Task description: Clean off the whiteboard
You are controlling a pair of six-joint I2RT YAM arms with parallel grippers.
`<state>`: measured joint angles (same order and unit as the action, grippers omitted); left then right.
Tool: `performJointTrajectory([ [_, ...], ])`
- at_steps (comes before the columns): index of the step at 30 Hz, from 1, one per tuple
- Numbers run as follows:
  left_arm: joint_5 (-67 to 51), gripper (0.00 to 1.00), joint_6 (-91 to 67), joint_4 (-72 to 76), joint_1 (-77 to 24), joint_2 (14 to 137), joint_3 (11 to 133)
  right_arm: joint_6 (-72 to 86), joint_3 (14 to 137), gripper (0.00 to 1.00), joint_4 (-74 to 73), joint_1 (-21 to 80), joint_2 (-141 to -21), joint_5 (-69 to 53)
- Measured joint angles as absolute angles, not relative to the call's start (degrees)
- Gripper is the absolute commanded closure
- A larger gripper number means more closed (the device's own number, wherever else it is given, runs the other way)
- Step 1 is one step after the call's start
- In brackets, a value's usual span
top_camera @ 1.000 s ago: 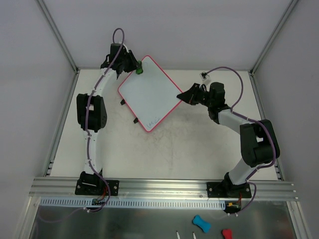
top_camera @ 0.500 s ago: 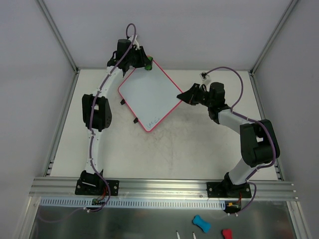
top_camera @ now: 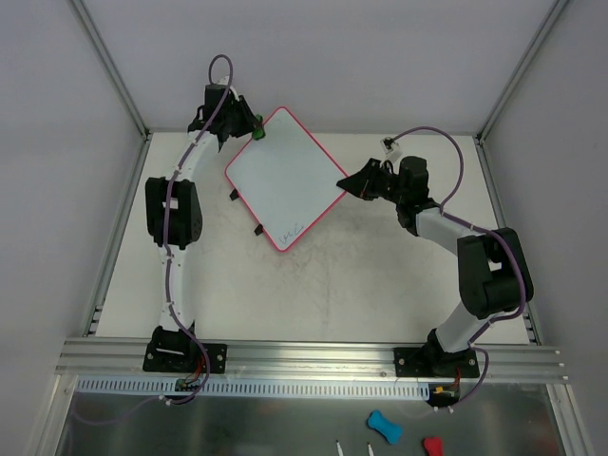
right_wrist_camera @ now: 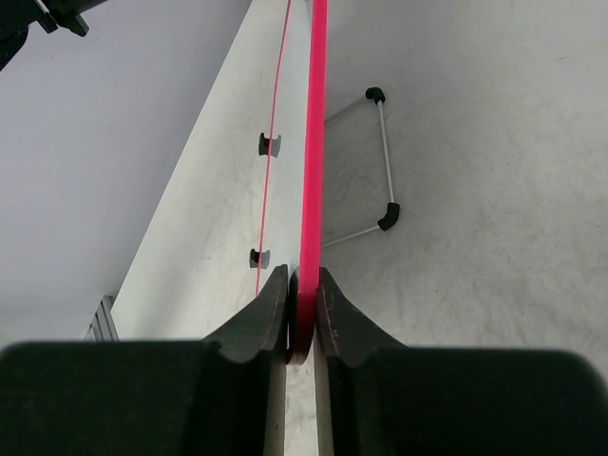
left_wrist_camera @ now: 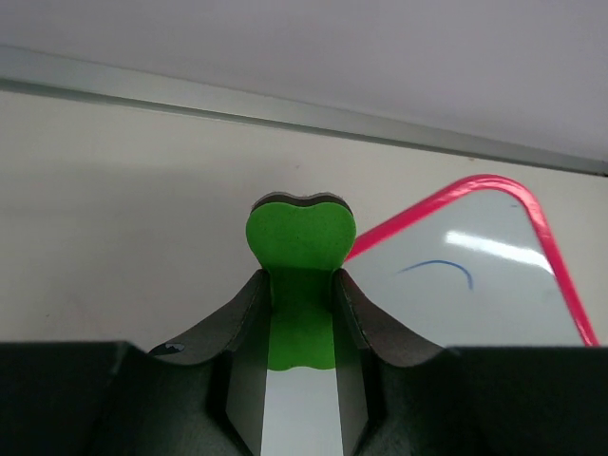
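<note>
Toward the far left corner of the worktop (top_camera: pixel 361 285), the left tool (left_wrist_camera: pixel 302 285) is clenched on the green eraser (left_wrist_camera: pixel 301 237). The eraser's lobed end juts past the fingertips, just off the far corner of the whiteboard (top_camera: pixel 285 180) and apparently not touching it. The board sits diamond-wise across the far middle of the worktop. It carries a short blue stroke (left_wrist_camera: pixel 437 270) near its far corner and a blue scribble (top_camera: pixel 291 229) by its near corner. At the board's right corner the right tool (right_wrist_camera: pixel 302 294) pinches the red rim, bracing it.

To wipe well, the eraser's face should probably lie flat on the board under even pressure. Overlapping passes would run from the far corner down to the near scribble. The right grip needs to hold firm so the board neither skids nor twists.
</note>
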<state>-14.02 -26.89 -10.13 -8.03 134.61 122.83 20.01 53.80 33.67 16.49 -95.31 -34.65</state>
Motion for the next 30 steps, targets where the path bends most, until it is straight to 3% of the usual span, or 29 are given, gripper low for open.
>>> performJointTrajectory([
  [10,-10.2,1.00,-27.4,-9.5,-7.5,132.0,117.5,20.1,53.8,1.00,33.7,16.5,-95.3,-34.7],
  [30,-16.3,1.00,-26.9,-6.9,-12.8,136.5,130.1,19.9,53.8,1.00,33.8,16.5,-95.3,-34.9],
])
